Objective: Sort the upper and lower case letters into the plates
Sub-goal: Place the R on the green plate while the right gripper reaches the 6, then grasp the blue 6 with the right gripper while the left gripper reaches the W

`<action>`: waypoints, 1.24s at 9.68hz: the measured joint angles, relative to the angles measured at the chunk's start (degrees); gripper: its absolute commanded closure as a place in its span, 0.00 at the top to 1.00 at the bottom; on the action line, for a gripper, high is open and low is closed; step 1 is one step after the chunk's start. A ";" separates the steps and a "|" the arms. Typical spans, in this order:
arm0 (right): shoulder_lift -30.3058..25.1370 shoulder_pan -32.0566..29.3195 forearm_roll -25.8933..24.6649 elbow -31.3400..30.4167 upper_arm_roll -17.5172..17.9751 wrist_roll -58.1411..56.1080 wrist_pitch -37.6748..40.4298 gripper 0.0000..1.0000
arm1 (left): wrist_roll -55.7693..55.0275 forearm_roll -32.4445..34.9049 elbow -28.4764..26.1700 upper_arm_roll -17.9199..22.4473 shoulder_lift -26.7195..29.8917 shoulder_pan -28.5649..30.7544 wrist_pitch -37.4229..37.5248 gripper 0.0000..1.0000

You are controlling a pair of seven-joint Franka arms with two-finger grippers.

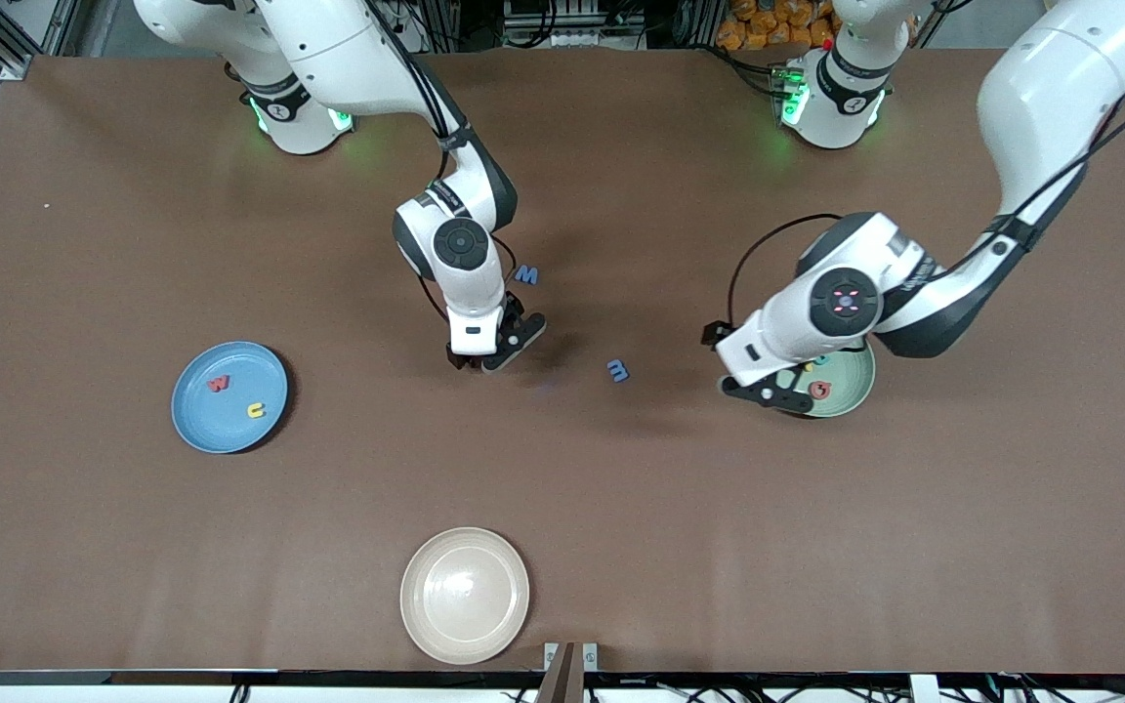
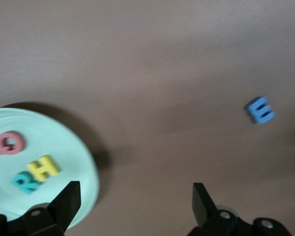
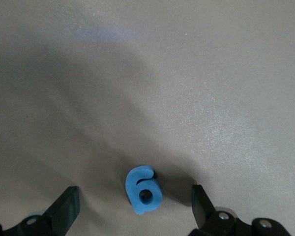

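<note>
The right pincer [image 1: 484, 359] hangs low over the brown tabletop [image 1: 562, 508] near its middle, fingers apart, with a small blue piece shaped like a 6 or a lowercase g [image 3: 143, 190] lying flat between them, untouched. The left pincer [image 1: 768, 393] is over the edge of the mint green plate [image 1: 851, 391], fingers also spread and holding nothing. That plate carries a red Q [image 2: 10, 143], a yellow H [image 2: 43, 167] and a teal R [image 2: 25, 182]. A blue E [image 1: 618, 370] lies on the bare tabletop between the two pincers, and a blue M [image 1: 525, 275] lies farther from the front camera, beside the right arm. The sky blue plate [image 1: 206, 420], toward the right arm's end, holds a red w [image 1: 219, 384] and a yellow c [image 1: 255, 410]. A cream-white plate [image 1: 465, 596] sits nearest the front camera
</note>
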State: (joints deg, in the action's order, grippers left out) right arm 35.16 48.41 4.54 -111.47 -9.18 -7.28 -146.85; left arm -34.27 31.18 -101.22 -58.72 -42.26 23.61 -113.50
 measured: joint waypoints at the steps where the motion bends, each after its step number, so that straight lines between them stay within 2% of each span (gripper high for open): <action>1: -0.02 -0.12 0.00 -0.05 -0.05 -0.21 0.01 1.00 | -2.15 -0.53 2.27 3.25 -0.06 -4.85 -0.01 1.00; 2: -0.05 -0.38 0.00 -0.11 -0.09 -0.54 0.01 0.84 | -3.97 -0.64 3.39 5.02 -0.10 -7.63 -0.01 1.00; 3: -0.05 -0.66 0.00 -0.13 -0.10 -0.78 0.01 0.24 | -5.13 -0.64 3.77 5.39 -0.11 -8.42 -0.30 1.00; 4: -0.11 -0.74 0.00 -0.14 -0.25 -0.81 0.00 0.00 | -5.80 -0.65 3.90 5.42 -0.12 -8.50 -2.05 1.00; 6: -0.37 -0.93 0.01 -0.13 -0.80 -0.81 0.00 0.00 | -6.73 -0.65 3.94 5.64 -0.14 -9.16 -5.63 1.00; 12: -1.09 -1.91 0.43 0.15 -0.99 0.54 0.29 0.00 | -7.38 -0.65 4.76 10.33 -0.23 -15.37 -6.63 1.00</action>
State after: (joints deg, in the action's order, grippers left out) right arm 34.07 46.50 4.97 -111.32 -10.18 -6.74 -146.56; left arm -41.64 30.53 -96.46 -48.39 -42.48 8.24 -120.13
